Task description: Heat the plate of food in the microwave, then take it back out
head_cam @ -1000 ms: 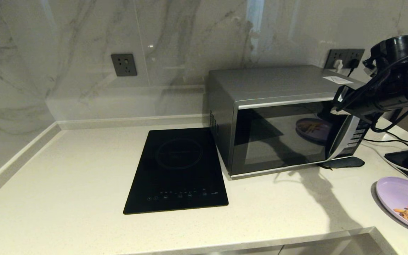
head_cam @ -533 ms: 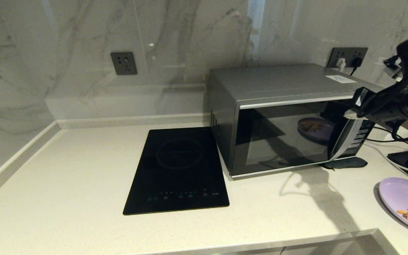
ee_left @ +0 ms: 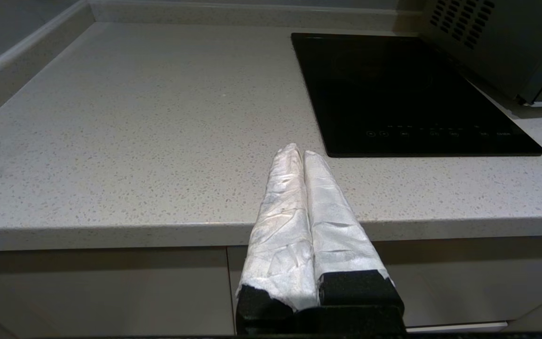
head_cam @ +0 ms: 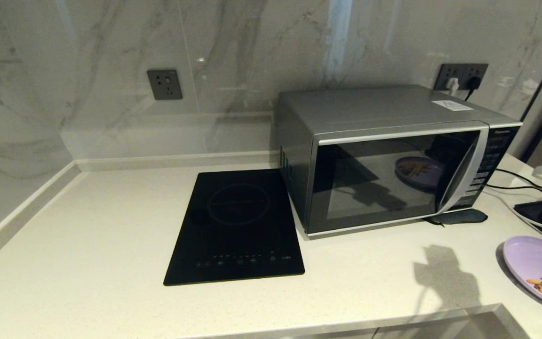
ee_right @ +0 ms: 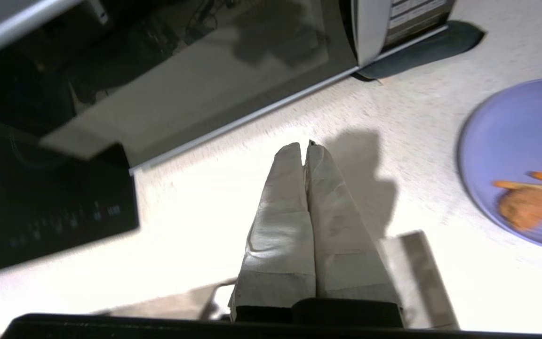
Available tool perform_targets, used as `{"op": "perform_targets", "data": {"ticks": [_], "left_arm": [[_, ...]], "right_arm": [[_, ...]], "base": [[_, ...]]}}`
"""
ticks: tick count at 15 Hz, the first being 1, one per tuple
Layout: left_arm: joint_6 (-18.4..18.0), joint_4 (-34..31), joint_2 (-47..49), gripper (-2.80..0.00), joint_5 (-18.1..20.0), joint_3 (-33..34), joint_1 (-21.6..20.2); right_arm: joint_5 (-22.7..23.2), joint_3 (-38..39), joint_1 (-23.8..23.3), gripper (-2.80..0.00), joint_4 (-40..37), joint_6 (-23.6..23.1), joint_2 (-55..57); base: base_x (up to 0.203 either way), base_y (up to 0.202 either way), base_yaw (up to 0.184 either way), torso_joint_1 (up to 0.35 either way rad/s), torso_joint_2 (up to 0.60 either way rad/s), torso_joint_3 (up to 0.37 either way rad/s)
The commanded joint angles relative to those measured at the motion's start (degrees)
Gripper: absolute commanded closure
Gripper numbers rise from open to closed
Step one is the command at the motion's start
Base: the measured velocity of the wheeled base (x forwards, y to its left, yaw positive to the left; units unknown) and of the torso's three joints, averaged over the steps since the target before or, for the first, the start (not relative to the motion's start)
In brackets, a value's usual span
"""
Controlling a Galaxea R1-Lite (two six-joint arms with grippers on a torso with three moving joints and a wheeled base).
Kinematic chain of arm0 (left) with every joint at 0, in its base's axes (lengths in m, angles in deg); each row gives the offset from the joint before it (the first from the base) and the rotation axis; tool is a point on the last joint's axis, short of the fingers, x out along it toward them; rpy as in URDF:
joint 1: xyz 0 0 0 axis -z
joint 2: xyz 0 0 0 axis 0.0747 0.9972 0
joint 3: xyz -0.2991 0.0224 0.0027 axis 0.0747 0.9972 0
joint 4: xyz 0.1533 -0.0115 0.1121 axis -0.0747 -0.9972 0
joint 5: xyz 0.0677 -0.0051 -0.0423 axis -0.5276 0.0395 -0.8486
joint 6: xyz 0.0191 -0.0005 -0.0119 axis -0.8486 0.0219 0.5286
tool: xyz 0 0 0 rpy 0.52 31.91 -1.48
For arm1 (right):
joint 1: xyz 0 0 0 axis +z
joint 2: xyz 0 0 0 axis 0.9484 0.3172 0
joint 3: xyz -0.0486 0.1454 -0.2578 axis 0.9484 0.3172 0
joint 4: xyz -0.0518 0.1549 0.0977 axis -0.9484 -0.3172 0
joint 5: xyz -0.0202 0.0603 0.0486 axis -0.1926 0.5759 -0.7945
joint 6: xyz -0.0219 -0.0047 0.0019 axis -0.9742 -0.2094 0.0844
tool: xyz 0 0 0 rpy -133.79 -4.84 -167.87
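Left tool (ee_left: pixel 303 153) sat parked out in front of the tabletop (ee_left: pixel 134 117) edge, well to the left of the microwave (head_cam: pixel 393 155), its two white-wrapped fingers pressed flat together with nothing between them. It looked idle, and the spot made sense for an arm with no part in the job: clear of everything and out of the other arm's way.

Just left of the microwave, almost against its side wall, a flat black induction cooktop (head_cam: pixel 235 226) lay on the tabletop with nothing standing on it. Behind it, on the marble wall, was a dark socket (head_cam: pixel 164 85).

The microwave stood with its dark glass door fully closed, handle strip and button panel at its right end, so nothing could go inside until that door was swung out. A purple round shape showed in the glass; I took it for the plate's reflection.

Right tool (ee_right: pixel 306 150) hung above bare tabletop in front of the microwave's right end, between the door and the plate, its wrapped fingers shut tight on nothing and touching neither. From the head view its fingers showed at the right edge, and its shadow on the tabletop.

The plate of food (head_cam: pixel 537 268) rested on the tabletop right of the microwave and nearer the front edge, fries and chicken heaped on its near side. I judged it was waiting there, within the right arm's reach.
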Motion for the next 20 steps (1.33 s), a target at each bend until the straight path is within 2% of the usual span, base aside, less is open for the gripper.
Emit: {"op": "perform_targets", "data": {"ticks": [1,6,8,10,13,20], "left_arm": [[0.05,0.02,0.09,0.00,-0.03,0.00,-0.01],[0.05,0.02,0.09,0.00,-0.03,0.00,-0.01],[0.05,0.02,0.09,0.00,-0.03,0.00,-0.01],[0.05,0.02,0.09,0.00,-0.03,0.00,-0.01],[0.05,0.02,0.09,0.00,-0.03,0.00,-0.01],[0.05,0.02,0.09,0.00,-0.03,0.00,-0.01]], "right_arm": [[-0.10,5.92,-0.09,0.00,-0.33,-1.43,-12.07],[-0.97,15.93,-0.10,0.00,-0.34,-6.90,-27.59],[-3.68,18.86,-0.11,0.00,-0.12,-8.25,-31.82],[-4.54,20.96,-0.04,0.00,0.08,-8.56,-34.78],[-4.58,24.20,-0.02,0.00,0.00,-8.71,-39.46],[-2.73,38.83,-0.04,0.00,0.21,-11.71,-57.52]], "base": [[0.000,0.000,0.000,0.000,0.00,0.000],[0.000,0.000,0.000,0.000,0.00,0.000],[0.000,0.000,0.000,0.000,0.00,0.000],[0.000,0.000,0.000,0.000,0.00,0.000],[0.000,0.000,0.000,0.000,0.00,0.000],[0.000,0.000,0.000,0.000,0.00,0.000]]}}
